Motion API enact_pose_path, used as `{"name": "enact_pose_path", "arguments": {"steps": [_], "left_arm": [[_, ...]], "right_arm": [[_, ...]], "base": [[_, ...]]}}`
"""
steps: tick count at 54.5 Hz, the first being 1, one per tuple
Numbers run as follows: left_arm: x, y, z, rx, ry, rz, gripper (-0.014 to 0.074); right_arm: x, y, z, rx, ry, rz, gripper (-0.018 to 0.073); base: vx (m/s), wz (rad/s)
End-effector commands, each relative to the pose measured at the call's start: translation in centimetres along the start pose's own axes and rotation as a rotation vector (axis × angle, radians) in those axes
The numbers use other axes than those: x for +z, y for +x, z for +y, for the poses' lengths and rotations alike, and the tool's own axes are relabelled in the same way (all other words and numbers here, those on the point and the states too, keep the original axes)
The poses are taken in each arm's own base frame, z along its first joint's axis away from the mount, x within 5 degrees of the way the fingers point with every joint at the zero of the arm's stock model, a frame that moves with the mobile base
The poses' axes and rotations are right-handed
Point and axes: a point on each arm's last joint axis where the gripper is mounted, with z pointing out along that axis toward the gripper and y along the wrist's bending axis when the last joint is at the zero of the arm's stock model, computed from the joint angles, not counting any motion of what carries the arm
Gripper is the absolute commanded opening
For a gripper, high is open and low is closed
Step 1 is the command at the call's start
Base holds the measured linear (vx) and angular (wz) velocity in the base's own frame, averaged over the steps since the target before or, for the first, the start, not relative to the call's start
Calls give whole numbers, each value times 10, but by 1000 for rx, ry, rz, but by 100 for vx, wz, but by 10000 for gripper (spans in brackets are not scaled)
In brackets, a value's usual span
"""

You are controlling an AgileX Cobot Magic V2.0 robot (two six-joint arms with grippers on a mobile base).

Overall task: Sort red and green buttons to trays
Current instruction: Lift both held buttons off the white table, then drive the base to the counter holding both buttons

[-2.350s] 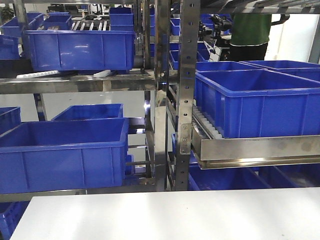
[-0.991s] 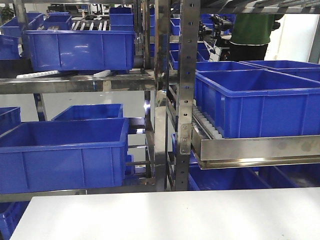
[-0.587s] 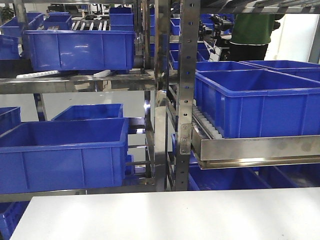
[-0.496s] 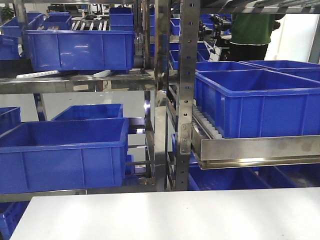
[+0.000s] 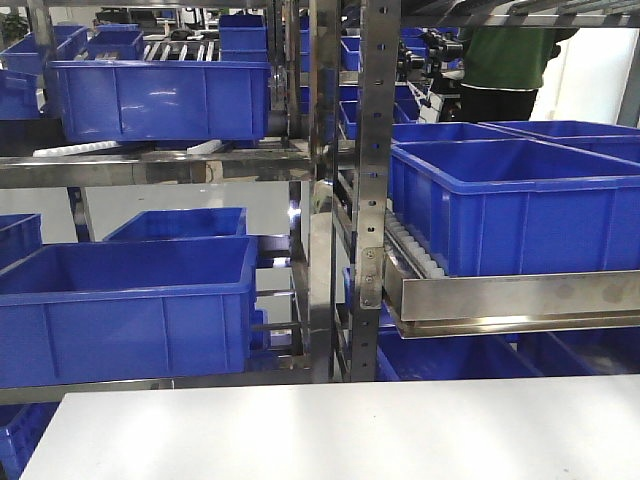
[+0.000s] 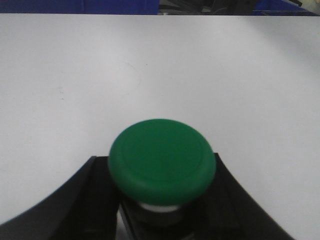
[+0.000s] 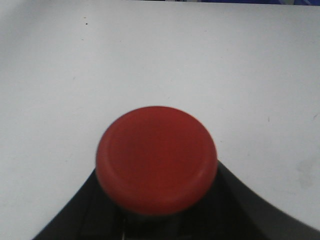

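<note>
The front view shows the deep blue plastic crates on steel racks beyond the white bench, and it looks the same as before. Only the wrist views show the buttons. The left jaws are narrowed onto the green mushroom-capped push button at the bench, and the right jaws onto the red mushroom-capped push button.

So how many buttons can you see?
2. The green button sits low in the left wrist view; the red button sits low in the right wrist view. Others may be hidden.
</note>
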Motion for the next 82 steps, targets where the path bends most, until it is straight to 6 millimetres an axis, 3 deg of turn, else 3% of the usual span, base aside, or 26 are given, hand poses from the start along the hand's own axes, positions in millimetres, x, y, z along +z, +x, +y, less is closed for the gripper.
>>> {"name": "enact_pose_path", "arguments": {"steps": [1,10,21,36,46,54,66,82], "left_arm": [[-3,-27,-5,5,30,-174,4],[-14,-49,-11,-54,49,-231,-5],[-42,-81,-23,47,54,-212,0],[-101,-114,-39,116,-15,-203,0],[-144,-126,-49,130,-65,-250,0],[-175,-132,-57,172,-87,-340,0],[-200,-138,-66,220,-83,-463,0],[-202,-138,-66,222,-83,-471,0]], "right_arm": [[-3,-28,-2,-3,7,-232,-8],[-10,-43,0,1,-4,-281,-8],[-38,-84,2,14,15,-268,-8],[-113,-134,17,-5,8,-279,-8],[-167,-147,25,-1,43,-335,-8],[-200,-152,30,2,60,-424,-8],[-214,-154,34,-108,71,-470,-8],[-214,-154,34,-109,71,-470,-8]], "base": [[0,0],[0,0],[0,0],[0,0],[0,0],[0,0],[0,0],[0,0]]}}
